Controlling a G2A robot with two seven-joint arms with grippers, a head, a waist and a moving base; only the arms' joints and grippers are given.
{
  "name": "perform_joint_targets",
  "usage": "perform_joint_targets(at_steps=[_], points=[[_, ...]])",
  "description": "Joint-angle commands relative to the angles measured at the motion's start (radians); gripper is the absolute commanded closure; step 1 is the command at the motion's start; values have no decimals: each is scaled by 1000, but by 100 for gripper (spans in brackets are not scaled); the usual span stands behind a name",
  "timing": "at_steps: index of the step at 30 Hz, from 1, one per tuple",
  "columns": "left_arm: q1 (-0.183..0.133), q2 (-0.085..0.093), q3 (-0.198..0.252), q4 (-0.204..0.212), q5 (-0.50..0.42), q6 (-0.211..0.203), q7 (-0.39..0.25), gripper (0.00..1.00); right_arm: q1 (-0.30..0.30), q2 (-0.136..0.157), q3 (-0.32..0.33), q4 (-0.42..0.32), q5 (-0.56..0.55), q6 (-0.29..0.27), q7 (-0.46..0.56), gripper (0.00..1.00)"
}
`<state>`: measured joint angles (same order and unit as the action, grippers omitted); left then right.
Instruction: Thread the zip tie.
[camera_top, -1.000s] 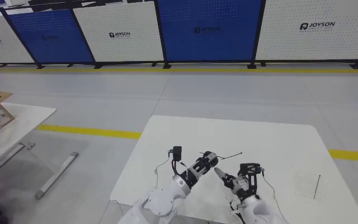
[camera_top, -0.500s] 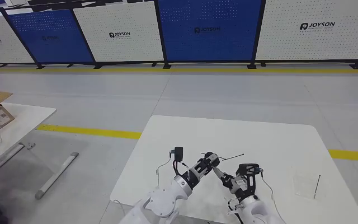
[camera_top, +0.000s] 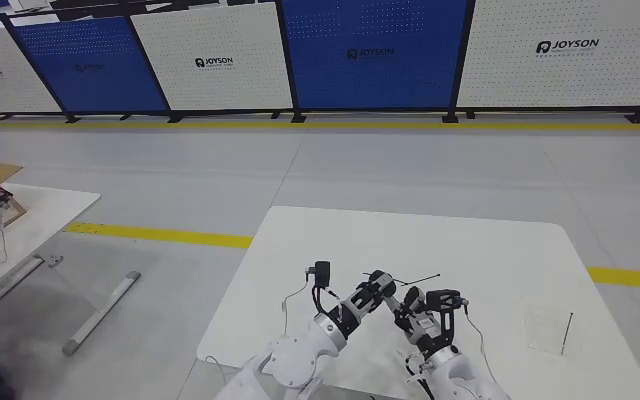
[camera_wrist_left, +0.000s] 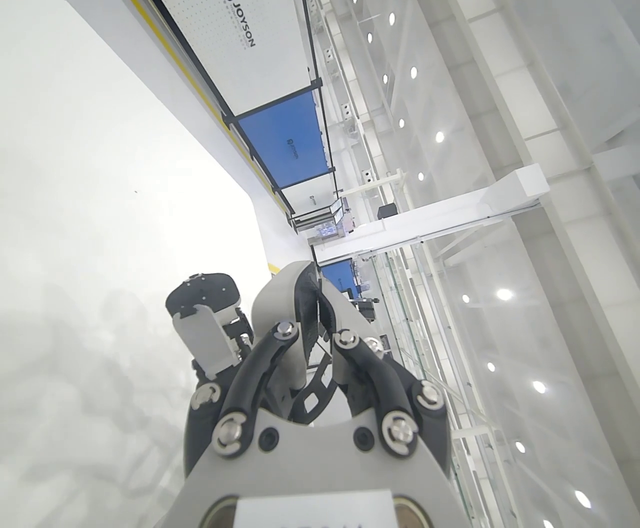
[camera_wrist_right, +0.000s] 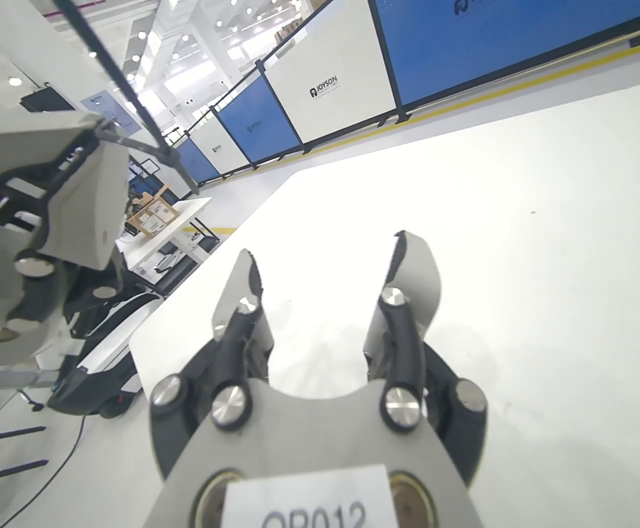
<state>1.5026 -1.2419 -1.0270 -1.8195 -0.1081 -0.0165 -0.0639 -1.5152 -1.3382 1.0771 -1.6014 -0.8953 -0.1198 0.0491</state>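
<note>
Guessing weak spot is grip: left hand (camera_wrist_left: 314, 300) clenched on zip tie (camera_wrist_right: 132, 102), thin strap sticking out free above bench (camera_wrist_right: 500, 250). Narrow pinch, so strap could twist or slide once tugged. Right hand (camera_wrist_right: 327, 250) just beside it, released, holding nothing. If it closes off-line, could knock tail aside and miss head slot. Second tie (camera_top: 568, 331) lies far right, well apart.
</note>
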Motion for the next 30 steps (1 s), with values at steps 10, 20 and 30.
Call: perform_joint_targets(at_steps=[10, 20, 30], points=[[-8, -3, 10, 14, 11, 4, -1, 100, -39, 6, 14, -39, -36, -30, -68, 82], [-5, -4, 14, 17, 34, 7, 8, 100, -62, 9, 23, -67, -44, -32, -92, 76], [-9, -7, 22, 26, 43, 10, 10, 100, -67, 10, 21, -82, -51, -33, -93, 76]])
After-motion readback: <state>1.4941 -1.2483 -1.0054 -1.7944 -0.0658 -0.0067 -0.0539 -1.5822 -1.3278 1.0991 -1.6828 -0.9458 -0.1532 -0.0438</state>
